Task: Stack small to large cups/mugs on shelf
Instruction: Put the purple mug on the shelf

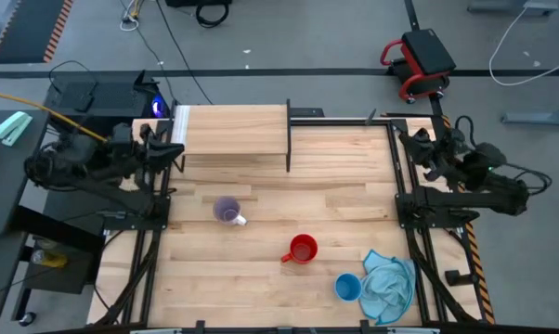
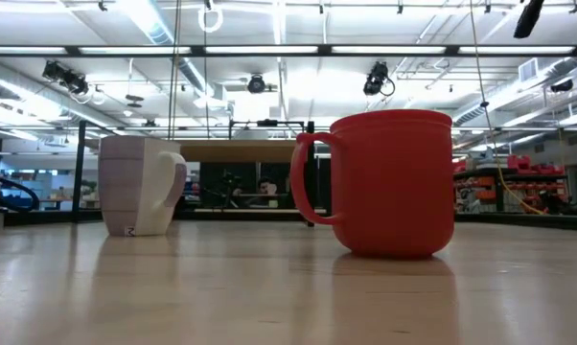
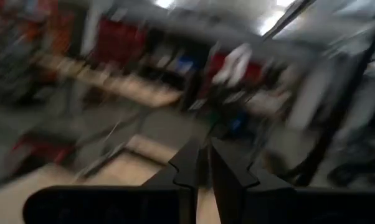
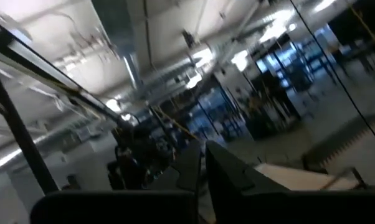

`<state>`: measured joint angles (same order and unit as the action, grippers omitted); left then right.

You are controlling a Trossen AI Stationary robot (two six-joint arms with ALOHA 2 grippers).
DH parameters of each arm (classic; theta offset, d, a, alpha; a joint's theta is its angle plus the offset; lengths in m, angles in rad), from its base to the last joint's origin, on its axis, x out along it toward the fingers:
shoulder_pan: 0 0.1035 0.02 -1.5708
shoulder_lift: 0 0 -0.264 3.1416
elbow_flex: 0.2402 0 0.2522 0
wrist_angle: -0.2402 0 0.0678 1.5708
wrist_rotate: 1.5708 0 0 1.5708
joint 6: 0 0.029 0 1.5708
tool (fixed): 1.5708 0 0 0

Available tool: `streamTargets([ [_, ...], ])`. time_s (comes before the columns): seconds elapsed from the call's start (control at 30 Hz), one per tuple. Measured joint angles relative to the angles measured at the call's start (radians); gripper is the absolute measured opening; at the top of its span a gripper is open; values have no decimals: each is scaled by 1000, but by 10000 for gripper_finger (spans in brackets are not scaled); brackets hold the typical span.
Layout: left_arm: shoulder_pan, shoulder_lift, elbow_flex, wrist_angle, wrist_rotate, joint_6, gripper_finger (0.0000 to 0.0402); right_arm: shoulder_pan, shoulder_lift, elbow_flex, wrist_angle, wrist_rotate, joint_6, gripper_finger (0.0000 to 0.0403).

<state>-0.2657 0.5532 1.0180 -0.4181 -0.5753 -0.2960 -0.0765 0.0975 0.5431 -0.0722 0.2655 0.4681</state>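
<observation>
Task status: not started, judging by the layout. The shelf (image 1: 231, 128) stands at the far edge of the table (image 1: 354, 176), and its top board carries nothing.

Cup positions, all given relative to the shelf:
- The purple cup (image 1: 227, 210) stands upright on the table just in front of the shelf, under its middle span, with its handle turned away from the shelf.
- The red cup (image 1: 302, 249) stands farther out from the shelf and off past its black-legged end, handle pointing back toward the purple cup's side.
- The blue cup (image 1: 347, 287) is the farthest from the shelf, near the table's front edge, touching or just beside a light blue cloth (image 1: 388, 286) (the cloth is not part of the task).

In the low view the red cup (image 2: 384, 182) and purple cup (image 2: 140, 185) both rest flat on the table, well apart, neither nested.

Gripper states:
- The left gripper (image 3: 203, 163) sits beside the shelf's white-strip end, off the table edge. Its fingers stand nearly together, with only a thin gap, holding nothing.
- The right gripper (image 4: 201, 160) sits well off the shelf's opposite end, at the table's far right corner. Its fingers likewise show a narrow slit and hold nothing.

Remaining work: all of it. Each cup has yet to be picked up, nested by size, and placed on the shelf.
</observation>
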Motion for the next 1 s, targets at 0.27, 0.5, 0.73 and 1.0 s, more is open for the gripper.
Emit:
streamTargets([
  [0.27, 0, 149, 201, -568, -79, -360, 43, 0, 176, 234, -380, 0, 121, 72],
  [0.5, 0, 251, 239, -835, -51, -577, 44, 0, 367, 372, -717, -5, 248, 88],
  [0.73, 0, 365, 237, -1030, 16, -728, 47, 0, 529, 418, -864, -17, 268, 89],
  [1.0, 0, 525, 236, -1110, 56, -793, 42, 0, 648, 412, -941, -87, 344, 89],
])
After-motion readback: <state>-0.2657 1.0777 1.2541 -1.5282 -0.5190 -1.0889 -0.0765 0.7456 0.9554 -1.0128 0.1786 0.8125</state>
